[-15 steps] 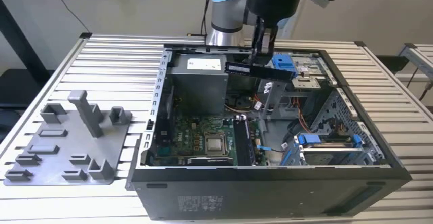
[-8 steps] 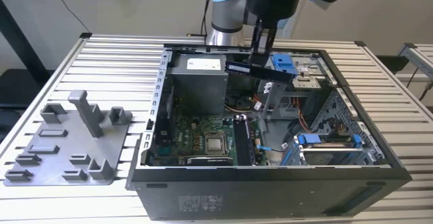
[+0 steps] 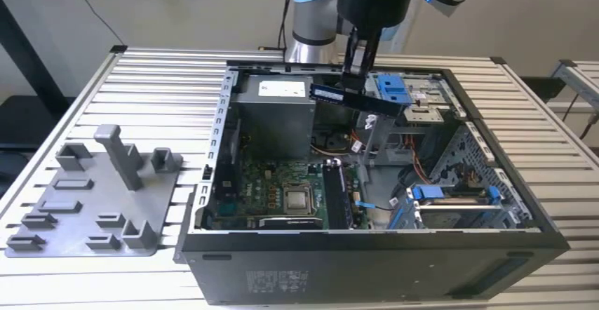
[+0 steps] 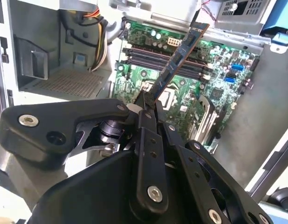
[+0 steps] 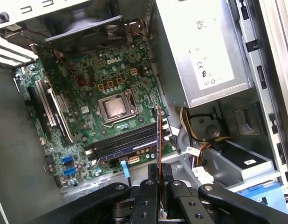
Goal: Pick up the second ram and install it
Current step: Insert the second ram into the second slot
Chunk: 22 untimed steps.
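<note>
My gripper (image 3: 358,77) hangs over the back of the open computer case (image 3: 374,247), shut on the second ram (image 3: 360,99). The ram is a dark bluish strip held level above the case's inside, well clear of the motherboard (image 3: 280,191). In the second wrist view the ram (image 4: 179,58) sticks out from the gripper (image 4: 147,103) toward the long black memory slots (image 4: 167,60). In the first wrist view the ram (image 5: 159,140) shows edge-on as a thin line rising from the gripper (image 5: 159,171), crossing the slots (image 5: 120,142) below it.
A grey plastic tray (image 3: 94,205) with upright blocks lies on the slatted table at the exterior view's left. Inside the case are a grey power supply (image 3: 271,113), the processor socket (image 3: 297,199), cables and blue drive brackets (image 3: 449,194).
</note>
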Tool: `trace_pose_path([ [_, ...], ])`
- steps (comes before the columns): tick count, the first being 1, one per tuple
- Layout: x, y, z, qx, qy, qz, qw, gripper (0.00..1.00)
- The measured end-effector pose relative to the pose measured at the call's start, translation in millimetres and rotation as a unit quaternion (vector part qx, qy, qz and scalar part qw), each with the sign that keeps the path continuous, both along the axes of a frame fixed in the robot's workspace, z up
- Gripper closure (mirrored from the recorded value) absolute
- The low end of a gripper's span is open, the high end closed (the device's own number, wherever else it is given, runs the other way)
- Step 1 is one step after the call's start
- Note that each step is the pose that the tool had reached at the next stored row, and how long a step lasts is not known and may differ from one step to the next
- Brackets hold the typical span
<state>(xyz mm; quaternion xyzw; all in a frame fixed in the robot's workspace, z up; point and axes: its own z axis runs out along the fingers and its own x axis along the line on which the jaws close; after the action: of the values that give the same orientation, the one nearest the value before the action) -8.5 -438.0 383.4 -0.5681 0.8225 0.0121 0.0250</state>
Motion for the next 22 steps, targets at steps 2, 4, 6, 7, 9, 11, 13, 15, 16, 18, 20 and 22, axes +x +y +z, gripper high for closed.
trace_pose_path([
  [2,-0.7,0.0,-0.2,0.0000,0.0000,-0.008,1.0000,0.86],
  [4,-1.1,0.0,-0.3,0.0001,0.0000,-0.017,0.9999,0.86],
  [6,-1.3,0.0,-0.5,0.0000,0.0000,-0.028,0.9996,0.86],
  [7,-1.4,0.0,-0.6,0.0000,0.0000,-0.034,0.9994,0.86],
  [9,-1.7,0.0,-0.7,0.0000,0.0000,-0.045,0.9990,0.86],
  [11,-1.9,0.1,-0.9,0.0000,0.0000,-0.055,0.9985,0.86],
  [13,-2.0,0.0,-1.0,0.0000,0.0000,-0.065,0.9979,0.86],
  [15,-2.3,0.0,-1.2,0.0000,0.0000,-0.076,0.9971,0.86],
  [16,-2.4,0.0,-1.3,0.0000,0.0000,-0.081,0.9967,0.86],
  [18,-2.5,0.1,-1.5,0.0000,0.0000,-0.091,0.9959,0.86],
  [20,-2.7,0.0,-1.6,0.0000,0.0000,-0.101,0.9949,0.86],
  [22,-2.9,0.0,-1.8,0.0000,0.0000,-0.111,0.9939,0.86],
])
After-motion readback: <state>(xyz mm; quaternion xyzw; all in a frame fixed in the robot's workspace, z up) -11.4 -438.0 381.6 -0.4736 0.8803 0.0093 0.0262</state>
